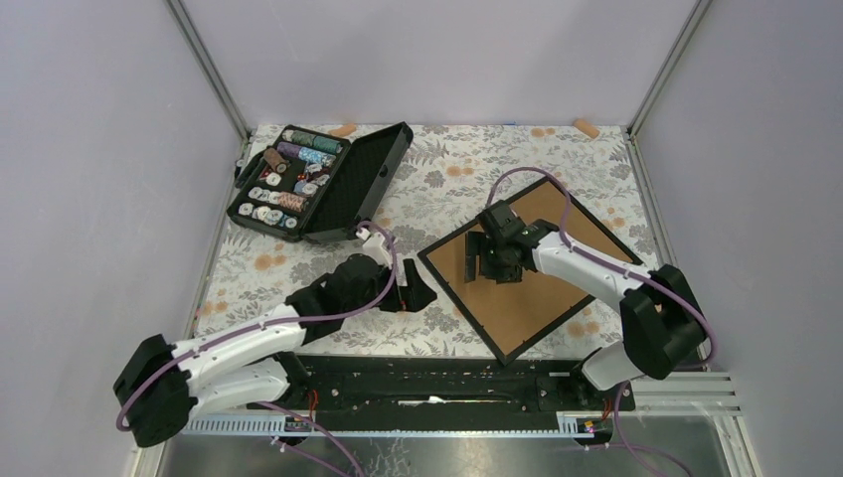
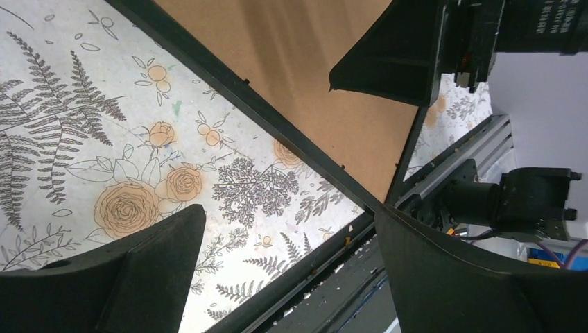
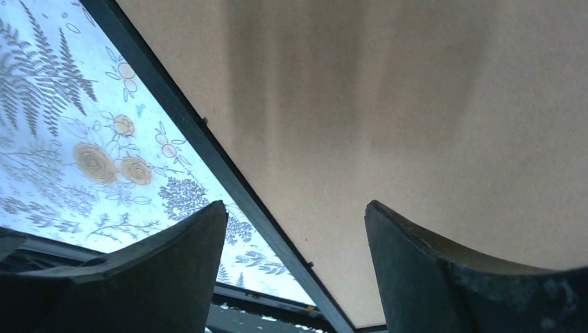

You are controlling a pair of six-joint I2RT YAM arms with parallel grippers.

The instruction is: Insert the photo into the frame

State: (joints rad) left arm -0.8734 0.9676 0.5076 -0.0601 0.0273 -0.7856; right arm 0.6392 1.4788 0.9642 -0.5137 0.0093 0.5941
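Open right end effector (image 1: 495, 266) hovers over the board-side-up frame (image 1: 557, 298); open left end effector (image 1: 418, 295) sits just off its left corner.

A thin black rectangular picture frame (image 1: 537, 298) shows its plain brown board back on a counter (image 1: 447, 179) covered in white cloth printed with grey ferns and peach-orange roses. A black hinged plastic case (image 1: 373, 181) holds poker chips (image 1: 288, 179) in teal, purple, brown and white. The white-shelled robot arms (image 1: 244, 343) have black joints and purple cables (image 1: 328, 318). The left end effector (image 2: 288, 210) and right end effector (image 3: 297, 205) are matt black. The walls (image 1: 437, 60) are pale lilac-grey.
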